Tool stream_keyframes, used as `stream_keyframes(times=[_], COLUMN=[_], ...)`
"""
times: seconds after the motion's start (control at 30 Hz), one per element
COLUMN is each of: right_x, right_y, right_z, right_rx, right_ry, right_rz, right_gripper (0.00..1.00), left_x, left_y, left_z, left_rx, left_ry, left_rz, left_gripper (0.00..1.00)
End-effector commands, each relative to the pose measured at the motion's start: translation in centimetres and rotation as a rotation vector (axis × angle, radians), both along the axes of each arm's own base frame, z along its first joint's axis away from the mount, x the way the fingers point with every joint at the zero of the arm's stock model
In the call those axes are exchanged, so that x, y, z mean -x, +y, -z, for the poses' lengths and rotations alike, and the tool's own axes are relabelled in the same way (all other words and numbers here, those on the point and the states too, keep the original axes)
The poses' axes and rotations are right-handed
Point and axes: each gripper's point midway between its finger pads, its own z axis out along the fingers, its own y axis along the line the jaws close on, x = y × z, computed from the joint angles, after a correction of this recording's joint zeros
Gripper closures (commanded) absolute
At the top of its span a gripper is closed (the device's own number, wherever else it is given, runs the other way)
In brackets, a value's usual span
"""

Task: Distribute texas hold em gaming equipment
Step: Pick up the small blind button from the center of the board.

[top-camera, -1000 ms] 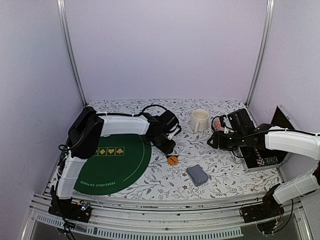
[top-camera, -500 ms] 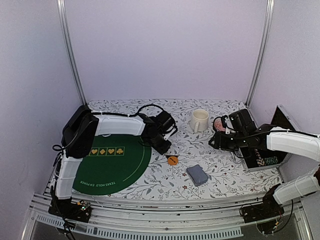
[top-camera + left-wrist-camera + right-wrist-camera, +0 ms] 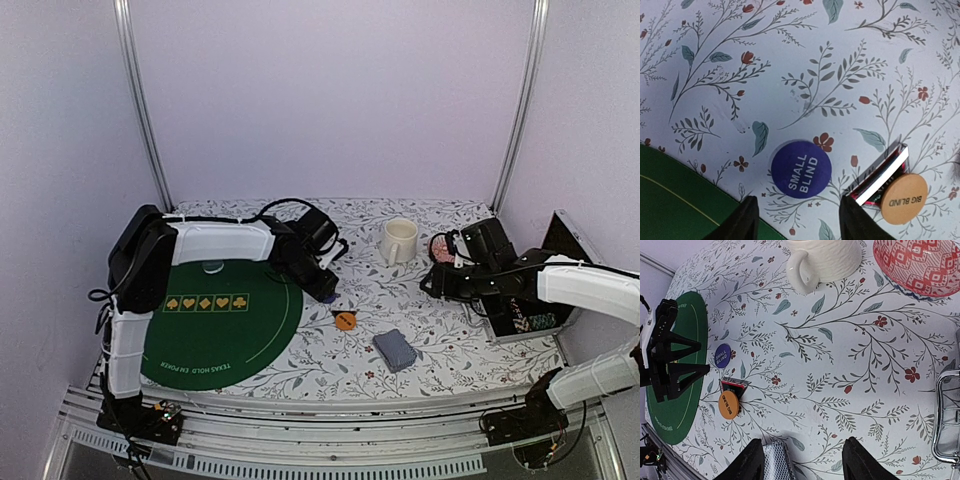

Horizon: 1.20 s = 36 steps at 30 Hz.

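Left gripper (image 3: 799,210) pulled back; its wrist view reveals a purple disc (image 3: 801,169).

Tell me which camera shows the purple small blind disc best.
Left wrist view: the small blind disc sits close, flat and sharp, its white lettering easy to read. The right wrist view shows it whole but small, lettering barely legible. The top external view gives at most a tiny blue speck.
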Motion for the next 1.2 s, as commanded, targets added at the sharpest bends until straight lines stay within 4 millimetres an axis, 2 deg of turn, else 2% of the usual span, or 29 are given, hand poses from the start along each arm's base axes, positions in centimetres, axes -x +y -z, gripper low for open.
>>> stream_keyframes(times=[0.0, 0.13, 0.3, 0.47, 0.7, 1.03, 1.17], right_x=[0.2, 0.4, 0.7, 0.9, 1.1, 1.4, 1.4], right_y=[-0.7, -0.8, -0.8, -0.8, -0.9, -1.2, -1.3], right_z=[-0.1, 0.1, 0.7, 0.9, 0.8, 1.3, 1.1], right_rx=[0.008, 0.006, 0.008, 0.003, 0.002, 0.006, 0.005], right_ry=[-0.012, -0.003, 0.015, 0.024, 0.025, 0.035, 0.027], right_rz=[0.017, 0.019, 0.021, 0.021, 0.021, 0.028, 0.032], right_gripper=[0.45, 0.44, 0.44, 0.44, 0.44, 0.44, 0.44], left_x=[0.4, -0.1, -0.6, -0.6, 0.9, 1.4, 2.0], left_y=[-0.8, -0.9, -0.6, -0.2, 0.1, 1.7, 1.8], left_z=[1.4, 2.7, 4.2, 5.5, 6.4, 7.7, 7.6], left_rx=[0.039, 0.021, -0.077, -0.095, -0.077, -0.109, -0.095], left_ry=[0.071, 0.098, 0.061, 0.09, 0.177, 0.25, 0.267], left_rz=[0.031, 0.022, 0.04, 0.037, 0.069, 0.066, 0.065], left_gripper=[0.38, 0.25, 0.2, 0.2, 0.3, 0.48, 0.5])
